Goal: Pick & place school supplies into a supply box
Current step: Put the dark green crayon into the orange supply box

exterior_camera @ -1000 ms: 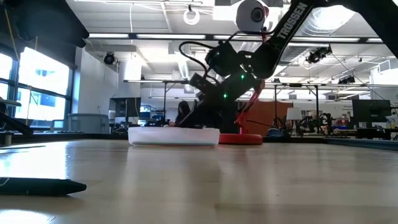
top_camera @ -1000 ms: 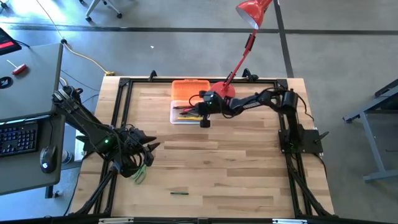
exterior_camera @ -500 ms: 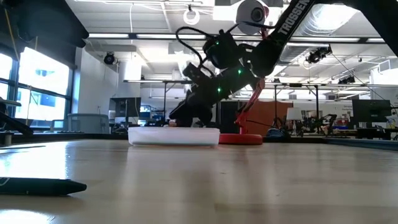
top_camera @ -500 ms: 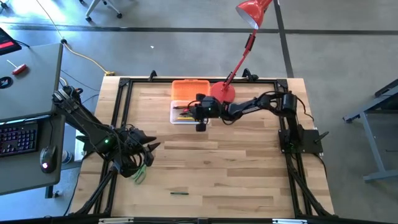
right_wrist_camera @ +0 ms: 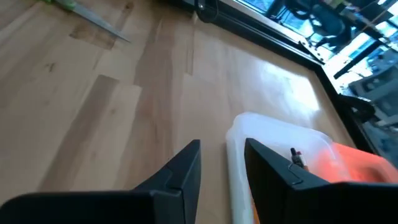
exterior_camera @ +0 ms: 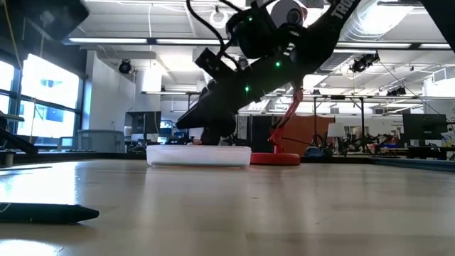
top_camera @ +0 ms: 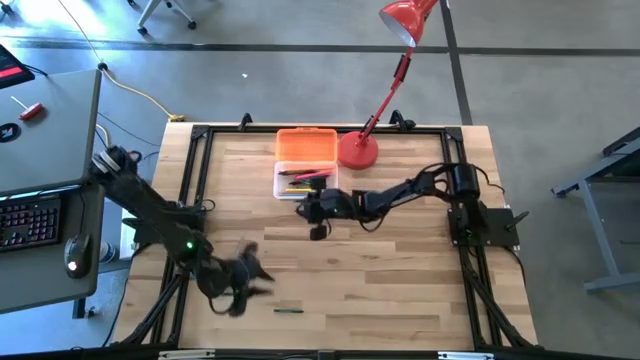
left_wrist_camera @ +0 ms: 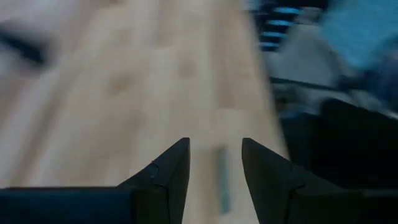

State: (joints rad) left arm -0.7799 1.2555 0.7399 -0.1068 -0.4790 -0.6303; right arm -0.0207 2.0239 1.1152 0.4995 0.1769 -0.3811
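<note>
The supply box stands at the table's far middle, its orange lid [top_camera: 306,143] open behind the clear base [top_camera: 300,183]. Pens [top_camera: 300,177] lie in the base. My right gripper [top_camera: 303,208] [right_wrist_camera: 222,147] hovers open just near of the base, with nothing between its fingers. A green pen [top_camera: 289,310] lies flat near the front edge. My left gripper [top_camera: 258,272] [left_wrist_camera: 214,152] is open above the table just left of it, and the blurred left wrist view shows the pen [left_wrist_camera: 222,180] past the fingers. Scissors [right_wrist_camera: 93,22] lie flat beyond, seen in the right wrist view.
A red desk lamp stands with its round base [top_camera: 358,150] right of the box, and its head reaches past the far edge. A black frame [top_camera: 200,140] runs around the table. A dark pen [exterior_camera: 50,212] lies close to the low camera. Bare wood lies between the two arms.
My right gripper has drawn back from over the box's base toward the near edge and the left, and now hangs beside the box. My left gripper has swung toward the near edge and the right, toward the green pen, turning as it went.
</note>
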